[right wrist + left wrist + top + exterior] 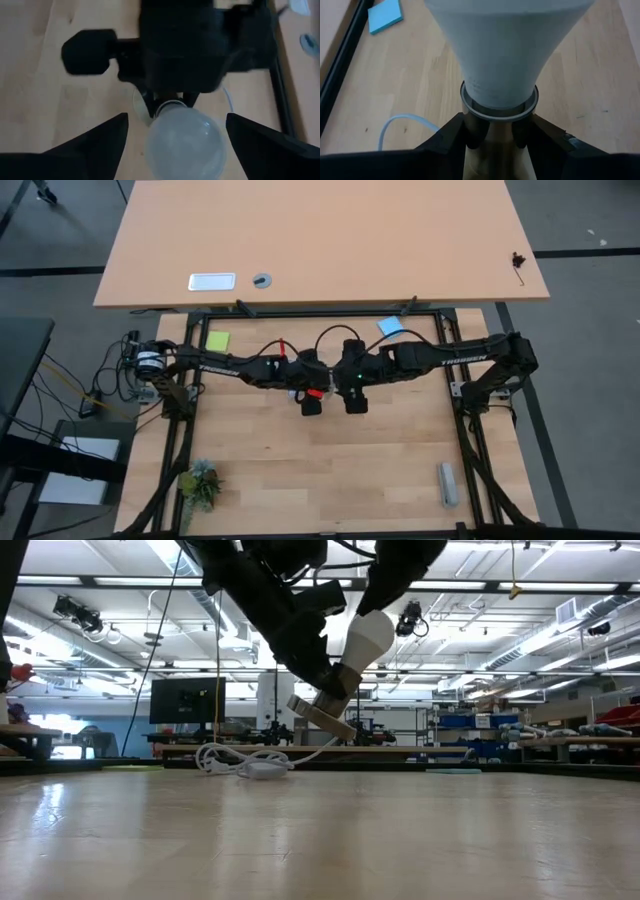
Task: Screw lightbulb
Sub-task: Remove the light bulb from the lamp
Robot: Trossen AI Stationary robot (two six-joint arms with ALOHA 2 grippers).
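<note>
Both hands [330, 385] mid-table, lightbulb [366, 637] neck hidden inside socket [325, 713].

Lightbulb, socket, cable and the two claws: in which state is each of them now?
lightbulb: neck in the socket, tilted, off the table; how far screwed in cannot be told.
socket: gripped, tilted, in the air.
left claw: shut on the socket.
right claw: open, fingers either side of the lightbulb, not touching it.
cable: lying on the table.
</note>
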